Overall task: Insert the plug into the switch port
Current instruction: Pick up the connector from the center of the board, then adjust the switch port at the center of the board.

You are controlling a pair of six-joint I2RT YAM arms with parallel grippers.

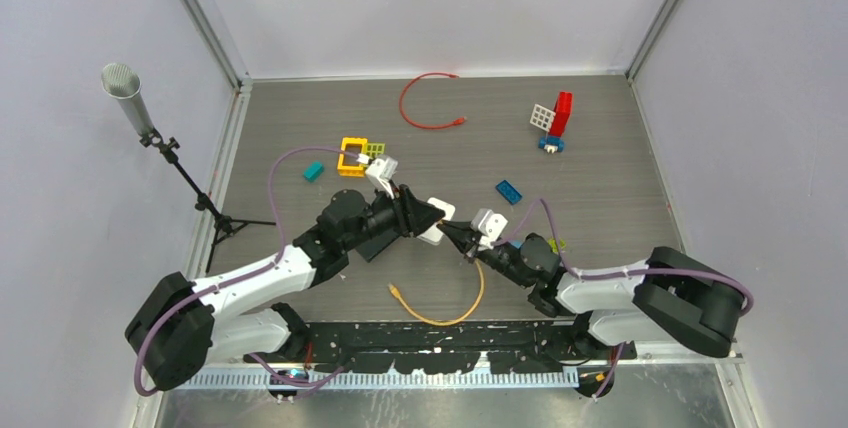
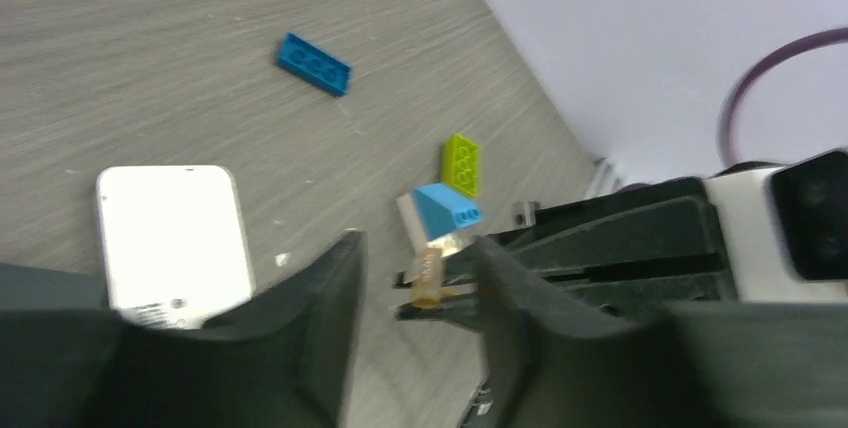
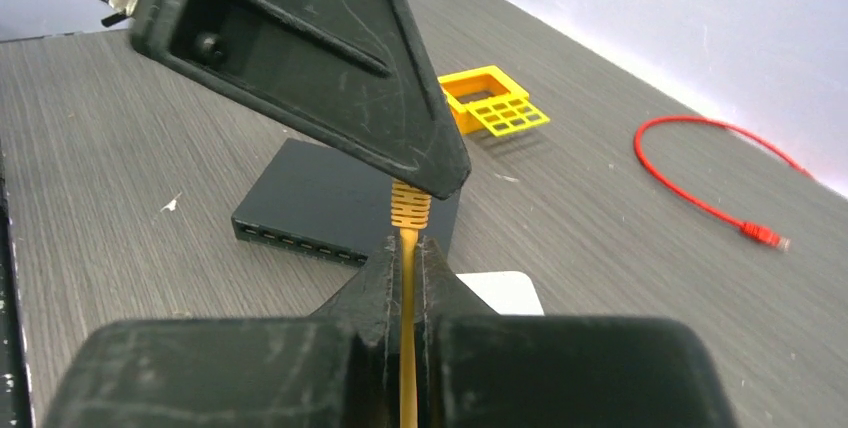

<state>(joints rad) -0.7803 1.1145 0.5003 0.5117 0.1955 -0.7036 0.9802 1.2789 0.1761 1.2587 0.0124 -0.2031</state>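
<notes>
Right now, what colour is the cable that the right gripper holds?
Yellow-orange cable, clamped in the right gripper; the right wrist view shows it best.

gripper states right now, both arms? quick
Left gripper: open, fingers apart, plug showing in the gap.
Right gripper: shut on the yellow cable just behind the plug.

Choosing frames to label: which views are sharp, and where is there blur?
Top external: evenly lit, sharp, soft shadows. Left wrist: blurred throughout, the white rectangular box and left tool smeared. Right wrist: black flat network switch and yellow ribbed plug crisp; right tool soft up close.
</notes>
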